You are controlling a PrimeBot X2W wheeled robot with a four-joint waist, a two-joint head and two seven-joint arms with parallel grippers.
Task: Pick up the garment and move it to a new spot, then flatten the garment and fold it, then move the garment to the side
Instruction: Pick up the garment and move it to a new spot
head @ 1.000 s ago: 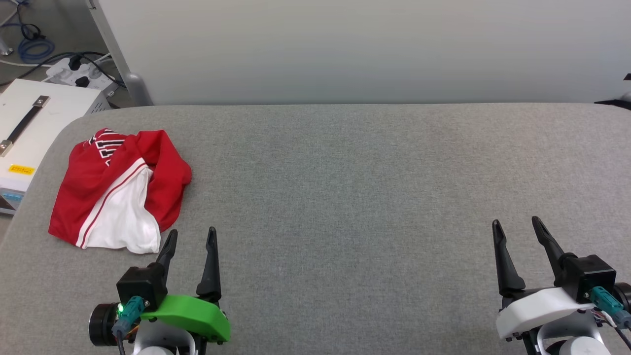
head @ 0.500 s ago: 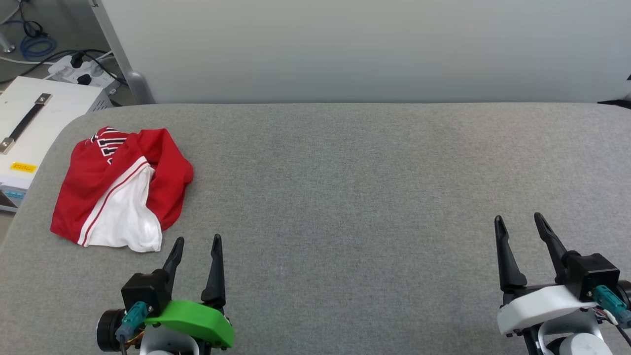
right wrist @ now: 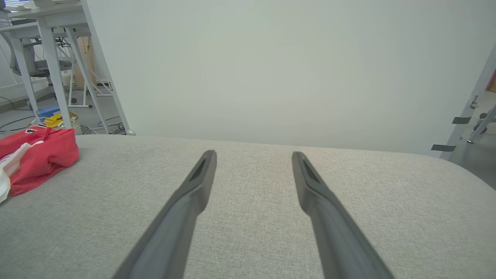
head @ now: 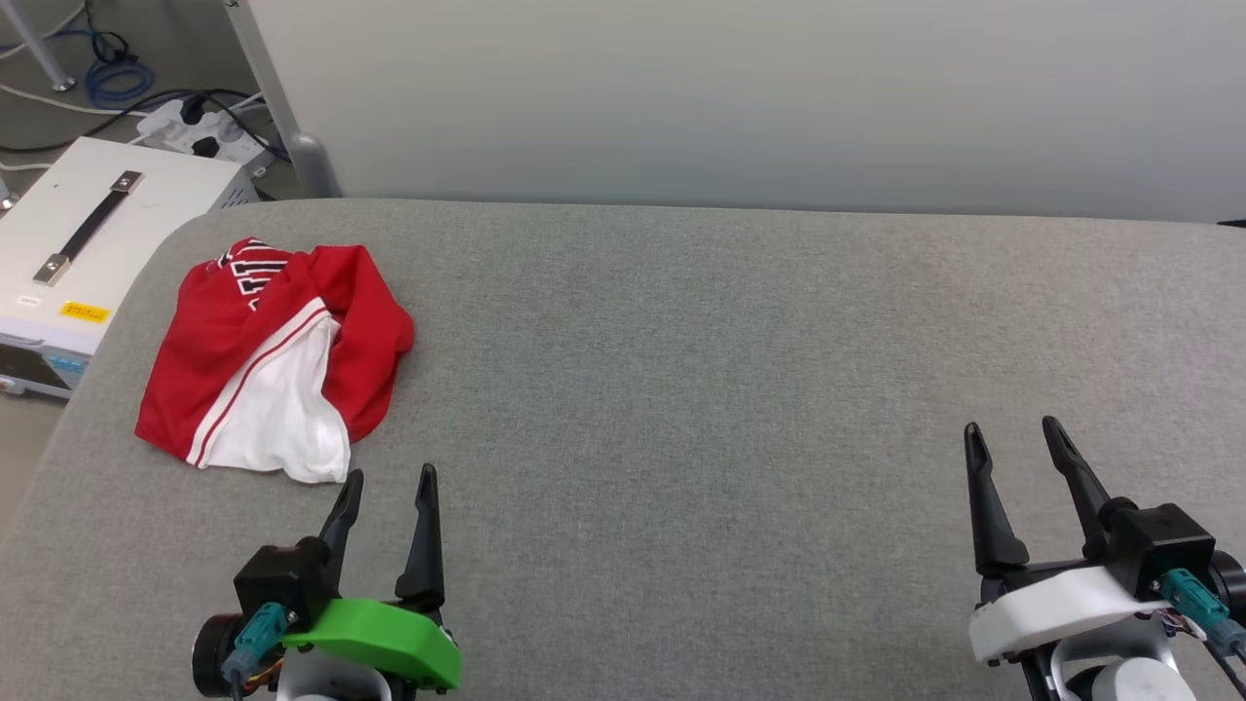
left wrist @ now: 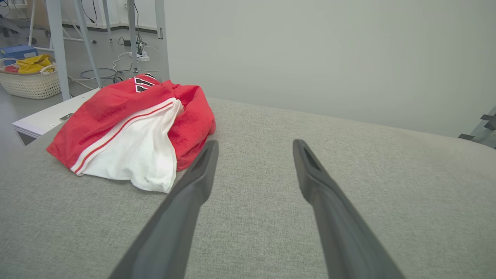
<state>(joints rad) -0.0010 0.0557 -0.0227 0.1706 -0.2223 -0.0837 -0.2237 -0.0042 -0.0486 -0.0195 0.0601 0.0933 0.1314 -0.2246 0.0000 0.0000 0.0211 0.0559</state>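
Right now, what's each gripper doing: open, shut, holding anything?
Left gripper: open, empty, close to the shirt.
Right gripper: open, empty.

- left hand [head: 390, 472]: two long black fingers [head: 421, 545] tapering to points, green moulded shell [head: 389, 638] at base
- left block [head: 282, 574]: black, boxy, beside the shell; teal left connector [head: 255, 626] plugged in with a dark cable; black round drum [head: 207, 650] on the outer side
- right hand [head: 1011, 425]: same fingers, but with a white shell [head: 1056, 606]
- right block [head: 1160, 545]: black, teal right connector [head: 1192, 596], thin wires [head: 1190, 626] below
- wrist views: finger faces matte dark grey, recessed slot [left wrist: 310, 159] near each tip
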